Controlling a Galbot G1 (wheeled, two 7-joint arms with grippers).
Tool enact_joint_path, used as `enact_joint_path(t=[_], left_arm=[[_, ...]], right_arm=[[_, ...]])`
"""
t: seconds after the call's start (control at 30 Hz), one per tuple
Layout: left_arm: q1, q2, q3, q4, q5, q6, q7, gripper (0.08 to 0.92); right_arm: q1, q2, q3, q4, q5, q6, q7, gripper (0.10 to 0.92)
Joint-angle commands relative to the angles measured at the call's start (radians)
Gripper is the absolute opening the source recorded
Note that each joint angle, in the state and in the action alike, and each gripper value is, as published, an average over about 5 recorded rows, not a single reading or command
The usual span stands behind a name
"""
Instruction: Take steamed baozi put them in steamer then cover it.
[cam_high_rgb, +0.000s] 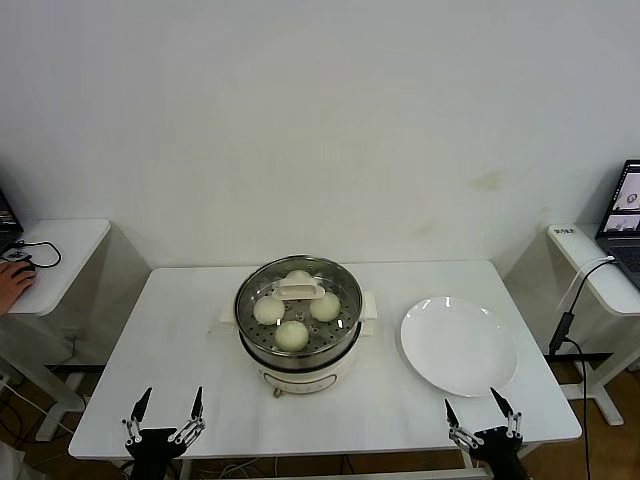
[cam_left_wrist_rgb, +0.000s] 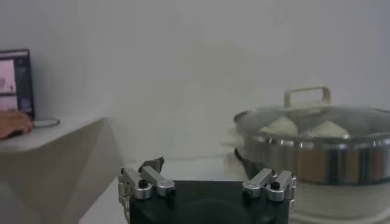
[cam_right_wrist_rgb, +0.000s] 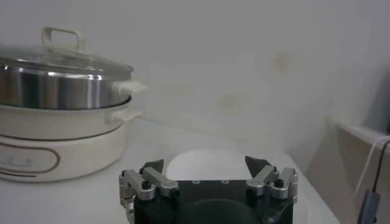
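Head view, covered steamer (cam_high_rgb: 298, 318) mid-table, left pincer (cam_high_rgb: 168, 411) and right pincer (cam_high_rgb: 481, 412) agape, well apart.

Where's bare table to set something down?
Bare: the white table left of the lidded steel steamer, and the front strip between the open left end effector and open right end effector. Crowded: the round white plate fills the right.

left black gripper with silver fingers (cam_high_rgb: 166, 406): hovering low, jaws spreading wide | right black gripper (cam_high_rgb: 482, 413): hovering low, jaws gaping apart
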Motion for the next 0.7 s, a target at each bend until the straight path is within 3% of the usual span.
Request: enact_joint_path(t=[0.03, 0.7], left_arm=[[0.024, 0.007, -0.036, 0.026, -0.035, -0.025, 0.010, 0.823], [-0.008, 0.015, -0.047, 0.070, -0.013, -0.032, 0.041, 0.823]], right_arm=[[-0.013, 0.007, 0.008, 0.003, 0.004, -0.010, -0.005, 0.823], [0.008, 0.032, -0.010, -0.012, -0.020, -0.008, 0.007, 0.823]])
